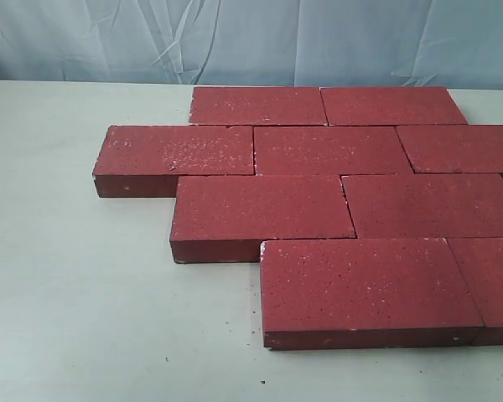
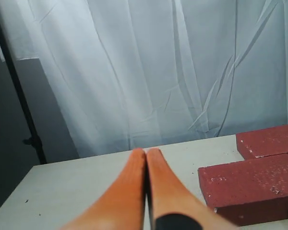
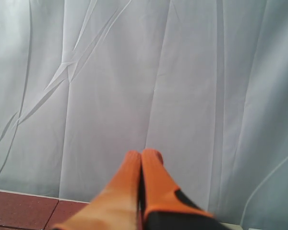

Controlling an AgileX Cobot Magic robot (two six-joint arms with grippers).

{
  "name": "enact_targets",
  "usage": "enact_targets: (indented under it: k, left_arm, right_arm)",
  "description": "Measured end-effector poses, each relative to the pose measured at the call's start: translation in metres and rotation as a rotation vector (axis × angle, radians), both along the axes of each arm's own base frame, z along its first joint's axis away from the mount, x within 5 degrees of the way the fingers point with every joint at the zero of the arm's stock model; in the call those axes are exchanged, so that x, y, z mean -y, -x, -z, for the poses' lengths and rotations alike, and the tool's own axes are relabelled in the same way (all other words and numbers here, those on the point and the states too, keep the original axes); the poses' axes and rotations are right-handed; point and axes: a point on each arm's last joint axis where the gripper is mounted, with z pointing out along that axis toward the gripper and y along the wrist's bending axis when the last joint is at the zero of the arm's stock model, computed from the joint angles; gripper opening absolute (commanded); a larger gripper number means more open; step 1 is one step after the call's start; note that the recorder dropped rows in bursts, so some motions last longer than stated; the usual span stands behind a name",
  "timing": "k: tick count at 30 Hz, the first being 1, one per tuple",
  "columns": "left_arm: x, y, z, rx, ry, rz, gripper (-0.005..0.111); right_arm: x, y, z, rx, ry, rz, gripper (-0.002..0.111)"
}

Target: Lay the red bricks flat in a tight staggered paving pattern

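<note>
- No text, label, brand, number or sign can be read in any of the views.
- The faces of the red bricks (image 1: 331, 151) show only small white speckles and whitish chipped edges. None of these marks forms a letter or a figure.

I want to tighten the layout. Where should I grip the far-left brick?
Take the brick by its protruding left end, probably from above, pinching across the width: there both long sides are bare; neighbours shut in the rest.
</note>
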Motion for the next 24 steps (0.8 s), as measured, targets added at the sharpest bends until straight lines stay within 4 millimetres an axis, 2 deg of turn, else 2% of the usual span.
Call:
enact_targets:
  k: [12,24]
  left_arm:
    - [-0.006,0.007,0.037,-0.012,0.046,-0.098,0.0]
    - [-0.006,0.003,0.079,-0.107,0.054,-0.112,0.0]
  right_arm:
    - [0.0,0.0,0.0,0.0,0.0,0.0,-0.001]
    - [0.0,0.0,0.0,0.0,0.0,0.0,-0.001]
